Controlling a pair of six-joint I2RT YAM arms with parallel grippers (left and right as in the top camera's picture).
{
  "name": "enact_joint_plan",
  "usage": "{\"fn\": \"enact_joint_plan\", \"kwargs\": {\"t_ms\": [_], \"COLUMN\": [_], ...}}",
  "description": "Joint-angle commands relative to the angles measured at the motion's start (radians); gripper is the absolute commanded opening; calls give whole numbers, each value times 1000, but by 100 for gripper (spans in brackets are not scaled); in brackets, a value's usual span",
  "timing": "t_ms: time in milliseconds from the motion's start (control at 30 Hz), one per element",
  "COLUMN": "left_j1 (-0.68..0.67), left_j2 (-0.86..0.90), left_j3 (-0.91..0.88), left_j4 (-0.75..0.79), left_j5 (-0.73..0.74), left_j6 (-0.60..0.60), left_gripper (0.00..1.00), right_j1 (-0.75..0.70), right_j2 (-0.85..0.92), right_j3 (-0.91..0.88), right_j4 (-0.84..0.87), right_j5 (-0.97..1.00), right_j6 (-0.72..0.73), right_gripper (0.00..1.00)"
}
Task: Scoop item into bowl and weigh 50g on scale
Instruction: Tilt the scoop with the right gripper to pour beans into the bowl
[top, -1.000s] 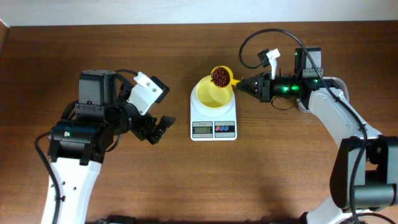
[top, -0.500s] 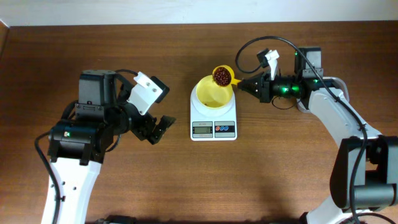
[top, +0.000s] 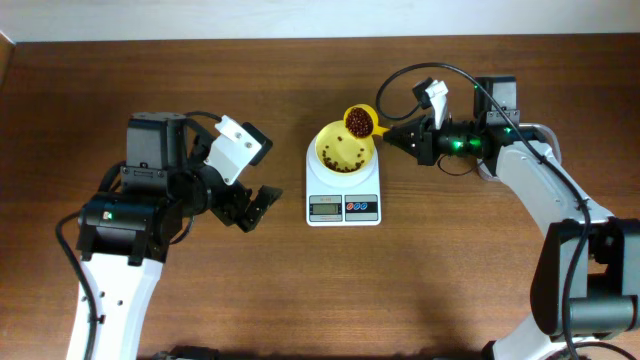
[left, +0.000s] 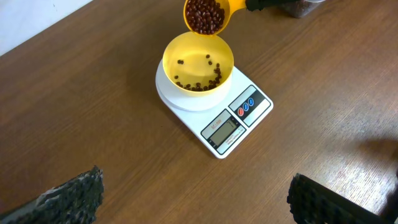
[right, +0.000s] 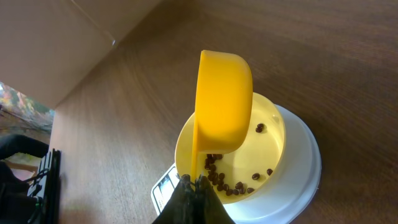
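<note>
**Overhead.** My right gripper is clenched on the handle of the yellow scoop, which hangs over the far rim of the bowl. The bowl sits centred on the scale. A few beans lie in the bowl, and the rest fill the scoop. My left gripper is released and empty, near the scale's left side. I cannot read the display at this size.

**Left wrist.** The beans lie scattered on the bowl floor. I judge them light, hard and free-rolling, so they are liable to bounce or surge out. Handle them only through the scoop handle and tip it gradually. The scale digits are illegible, and the handle grip is cut off.

**Right wrist.** The scoop is tilted and shows its underside, so its load is hidden. The fingertips are dark and blurred at the frame edge, and their contact with the handle is hard to make out.
</note>
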Motion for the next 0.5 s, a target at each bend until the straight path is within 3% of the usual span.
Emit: {"fn": "enact_joint_plan", "kwargs": {"t_ms": [0,233,300,400,467], "left_j1": [4,4,4,4,4], "left_j2": [-4,-4,-4,-4,-4], "left_j3": [18,18,18,18,18], "left_j4": [2,2,2,2,2], "left_j5": [-4,-4,-4,-4,-4], "left_j6": [16,16,16,16,16], "left_gripper": [99,99,99,99,99], "right_j1": [21,38,38,38,38], "right_j2": [10,10,10,10,10], "right_j3": [2,2,2,2,2], "right_j4": [6,10,12,13,14], "right_j5": [18,9,87,-2,40], "right_j6": [-16,-16,-16,-17,-92], "right_gripper": [4,4,4,4,4]}}
